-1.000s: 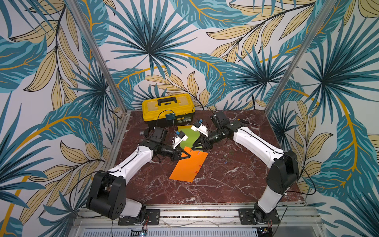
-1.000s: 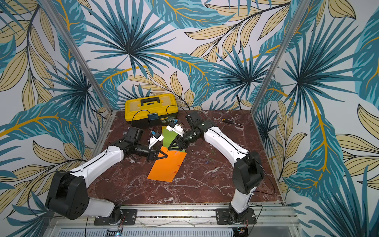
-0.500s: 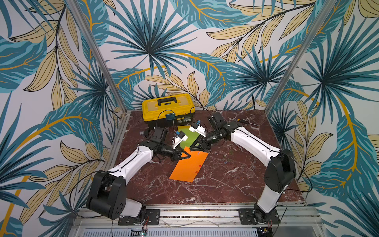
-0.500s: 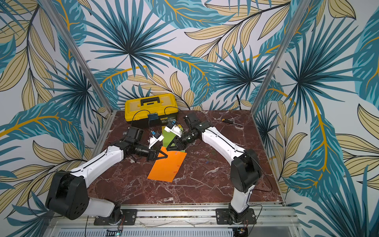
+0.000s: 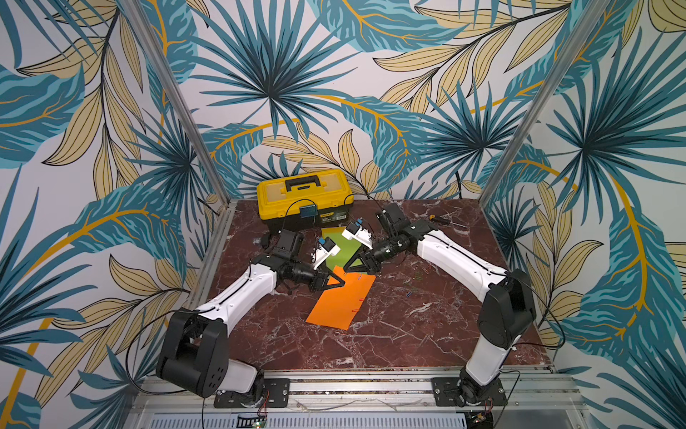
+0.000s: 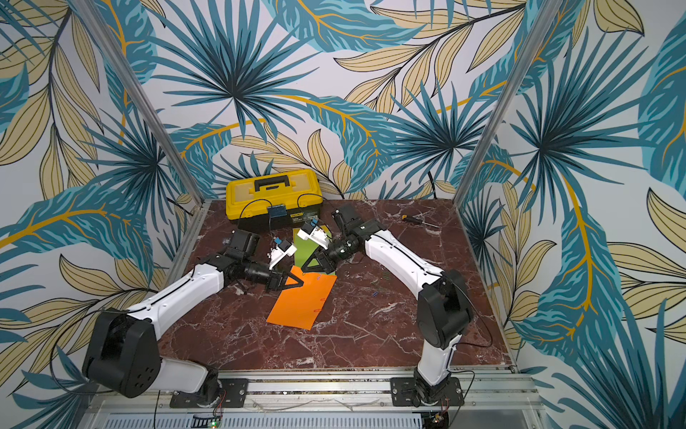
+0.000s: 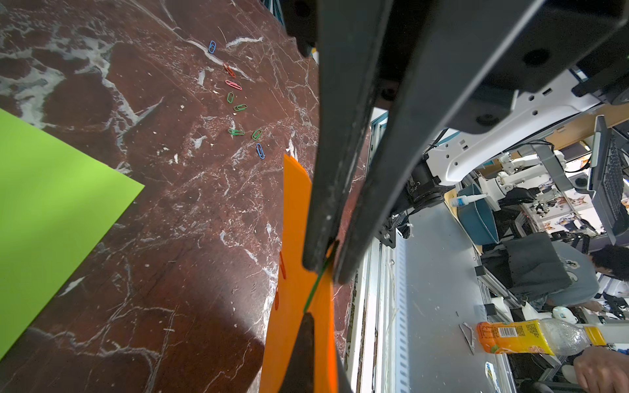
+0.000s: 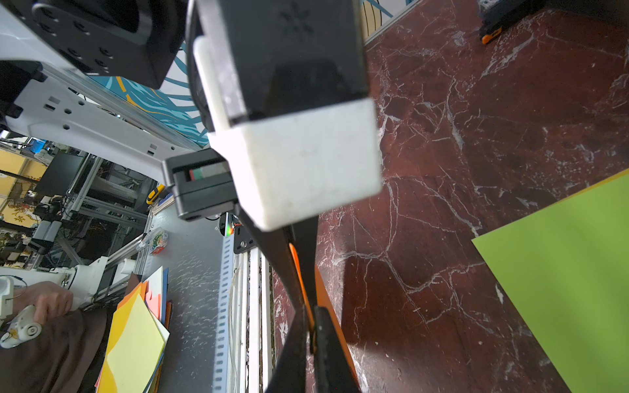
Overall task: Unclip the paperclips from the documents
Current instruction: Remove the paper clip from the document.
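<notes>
The orange document [image 5: 339, 302] is held up above the table. My left gripper [image 7: 308, 318] is shut on the sheet's edge and shows in both top views [image 5: 342, 284] [image 6: 301, 283]. My right gripper [image 8: 310, 316] meets it from the opposite side [image 5: 348, 268] and is closing on a green paperclip [image 7: 315, 289] clipped to the same edge. Red paperclips [image 7: 281, 267] remain on the sheet's long edge [image 5: 359, 300]. The lime green document [image 5: 339, 248] lies flat behind, over a yellow one whose edge [image 5: 327, 233] peeks out.
Several loose paperclips [image 7: 236, 105] are scattered on the marble to the right of the sheets [image 5: 419, 275]. A yellow-and-black toolbox [image 5: 304, 197] stands at the back. A small screwdriver [image 5: 440, 220] lies at the back right.
My right gripper has moved left and down to the orange sheet's corner and is closing its jaws there. The left arm has held still.
</notes>
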Controlling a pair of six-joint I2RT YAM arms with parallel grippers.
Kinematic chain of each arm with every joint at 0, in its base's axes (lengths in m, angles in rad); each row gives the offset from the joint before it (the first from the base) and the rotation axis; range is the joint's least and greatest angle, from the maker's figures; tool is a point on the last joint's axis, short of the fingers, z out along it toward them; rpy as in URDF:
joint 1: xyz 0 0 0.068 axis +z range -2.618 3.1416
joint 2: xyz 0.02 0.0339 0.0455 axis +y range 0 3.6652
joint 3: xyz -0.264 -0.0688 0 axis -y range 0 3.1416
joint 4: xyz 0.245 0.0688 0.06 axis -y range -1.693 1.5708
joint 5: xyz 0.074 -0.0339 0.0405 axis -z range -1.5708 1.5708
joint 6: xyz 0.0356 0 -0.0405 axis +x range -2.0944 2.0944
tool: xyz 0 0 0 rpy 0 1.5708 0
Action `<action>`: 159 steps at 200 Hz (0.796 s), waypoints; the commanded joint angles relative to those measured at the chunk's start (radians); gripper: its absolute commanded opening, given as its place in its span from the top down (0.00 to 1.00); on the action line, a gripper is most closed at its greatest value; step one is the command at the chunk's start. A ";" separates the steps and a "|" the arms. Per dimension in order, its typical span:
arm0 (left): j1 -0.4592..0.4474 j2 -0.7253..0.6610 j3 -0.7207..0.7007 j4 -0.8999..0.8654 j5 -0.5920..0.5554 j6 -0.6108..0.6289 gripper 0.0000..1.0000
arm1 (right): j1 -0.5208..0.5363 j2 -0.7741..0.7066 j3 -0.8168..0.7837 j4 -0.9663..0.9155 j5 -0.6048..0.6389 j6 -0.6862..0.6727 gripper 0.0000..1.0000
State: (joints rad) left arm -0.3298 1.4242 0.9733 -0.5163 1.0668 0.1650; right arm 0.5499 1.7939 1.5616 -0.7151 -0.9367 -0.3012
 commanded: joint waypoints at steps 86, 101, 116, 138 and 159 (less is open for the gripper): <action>-0.003 -0.022 0.016 -0.015 0.022 0.013 1.00 | 0.001 -0.019 -0.032 -0.006 -0.013 -0.016 0.99; -0.002 -0.019 0.016 -0.015 0.022 0.013 1.00 | 0.000 -0.020 -0.032 -0.003 -0.013 -0.012 1.00; -0.003 -0.020 0.015 -0.015 0.023 0.013 1.00 | -0.003 -0.022 -0.032 0.003 -0.011 -0.009 1.00; -0.002 -0.020 0.013 -0.016 0.024 0.013 1.00 | -0.008 -0.024 -0.031 0.009 -0.013 -0.003 1.00; -0.002 -0.020 0.010 -0.016 0.025 0.014 1.00 | -0.012 -0.025 -0.032 0.010 -0.011 -0.001 1.00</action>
State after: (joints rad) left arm -0.3305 1.4242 0.9733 -0.5358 1.0672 0.1650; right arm 0.5468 1.7939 1.5490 -0.7074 -0.9367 -0.3069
